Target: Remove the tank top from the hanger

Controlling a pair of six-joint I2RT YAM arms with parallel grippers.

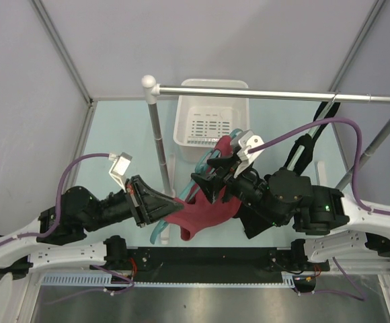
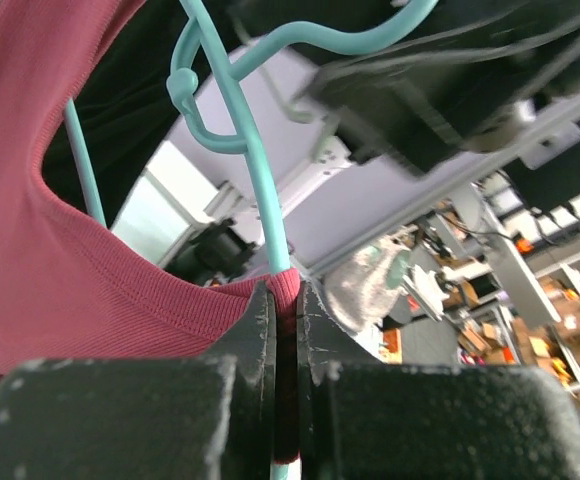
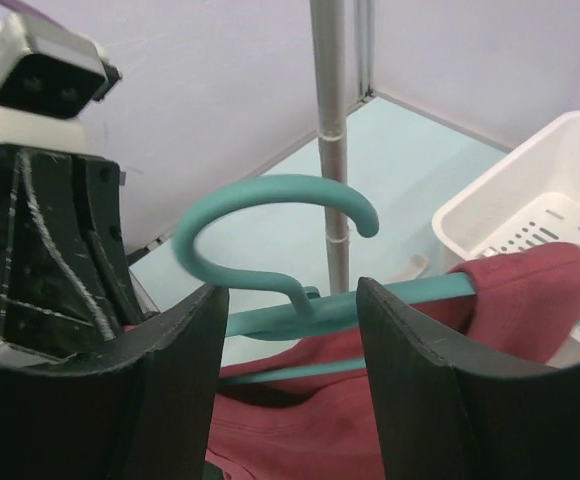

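Observation:
A dark red tank top point(image 1: 208, 214) hangs on a teal hanger point(image 1: 207, 159) held in the air between my two arms. My left gripper point(image 1: 175, 204) is shut on one shoulder strap together with the hanger arm under it. In the left wrist view the jaws point(image 2: 286, 300) pinch the red strap point(image 2: 292, 287) and the teal hanger point(image 2: 258, 170) runs up from them. My right gripper point(image 1: 207, 183) is open. In the right wrist view its fingers point(image 3: 290, 288) stand apart on either side of the hanger's neck, with the hook point(image 3: 270, 200) above and the tank top point(image 3: 370, 420) below.
A white basket point(image 1: 212, 114) stands at the back of the table, also in the right wrist view point(image 3: 530, 200). A metal clothes rail point(image 1: 276, 94) spans the back on upright poles point(image 1: 158, 134); one pole point(image 3: 332, 130) stands just behind the hanger.

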